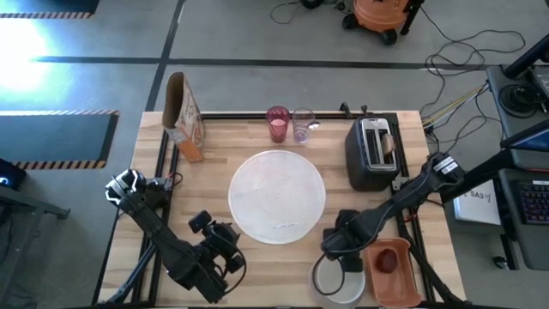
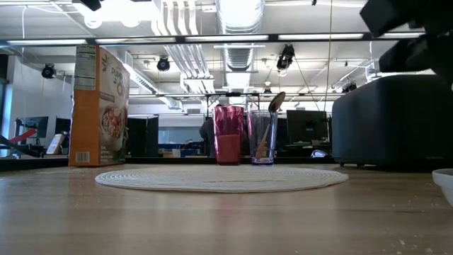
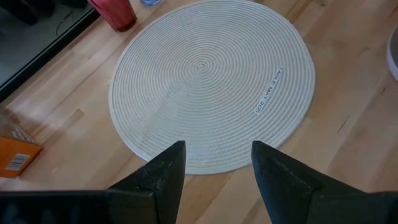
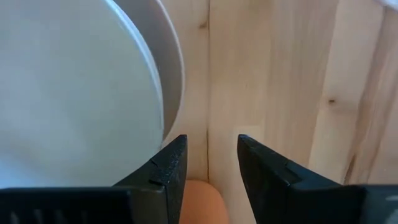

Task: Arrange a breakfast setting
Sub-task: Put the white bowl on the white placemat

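Wooden table (image 1: 214, 146), round woven mat (image 1: 277, 196) at centre, nothing on it yet. Far edge: cereal box (image 1: 184, 116), pink cup (image 1: 277, 124), clear glass (image 1: 302, 125) with spoon (image 2: 273, 108) standing in it, just beside the cup. Toaster (image 1: 375, 152) to the right of the mat.

Right gripper (image 4: 208, 163) low over the white plate (image 4: 81, 93) at the near right corner, beside an orange tray (image 1: 393, 275) holding a red fruit (image 1: 388, 260). Fingers part open, gap over bare wood just outside the rim; nothing held.

Left gripper (image 3: 217, 165) waits near the near-left edge, aimed at the mat, fingers part open, empty.

Step in hand, as judged: take the plate by its rim. One finger should go over the rim, one outside; close firmly, lift level, clear the tray, then set down centred on the mat
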### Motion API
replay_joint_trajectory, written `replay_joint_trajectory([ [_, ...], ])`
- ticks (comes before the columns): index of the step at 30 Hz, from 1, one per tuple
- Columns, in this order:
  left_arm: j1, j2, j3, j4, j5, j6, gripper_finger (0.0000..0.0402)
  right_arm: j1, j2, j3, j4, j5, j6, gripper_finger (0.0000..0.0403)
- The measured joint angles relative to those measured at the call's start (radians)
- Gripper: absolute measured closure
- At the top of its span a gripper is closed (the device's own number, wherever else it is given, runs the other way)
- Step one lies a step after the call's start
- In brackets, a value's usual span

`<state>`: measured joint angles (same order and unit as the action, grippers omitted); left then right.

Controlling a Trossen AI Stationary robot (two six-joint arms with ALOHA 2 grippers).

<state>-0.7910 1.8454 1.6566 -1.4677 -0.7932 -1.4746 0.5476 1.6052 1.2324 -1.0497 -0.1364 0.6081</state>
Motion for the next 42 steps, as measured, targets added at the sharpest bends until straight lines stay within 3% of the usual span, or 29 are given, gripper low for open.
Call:
replay_joint_trajectory([
  [8,0.001,0.000,0.000,0.000,0.001,0.000,0.0233,0.002,-0.047,0.001,0.073,-0.031,0.028,0.0279],
  [28,0.000,0.001,-0.001,0.001,0.002,0.001,0.0233,0.003,0.012,-0.014,0.191,-0.048,-0.009,0.0283],
  [42,0.000,0.001,-0.002,0.020,0.006,0.053,0.0233,0.006,0.095,-0.023,0.224,-0.111,-0.044,0.0338],
])
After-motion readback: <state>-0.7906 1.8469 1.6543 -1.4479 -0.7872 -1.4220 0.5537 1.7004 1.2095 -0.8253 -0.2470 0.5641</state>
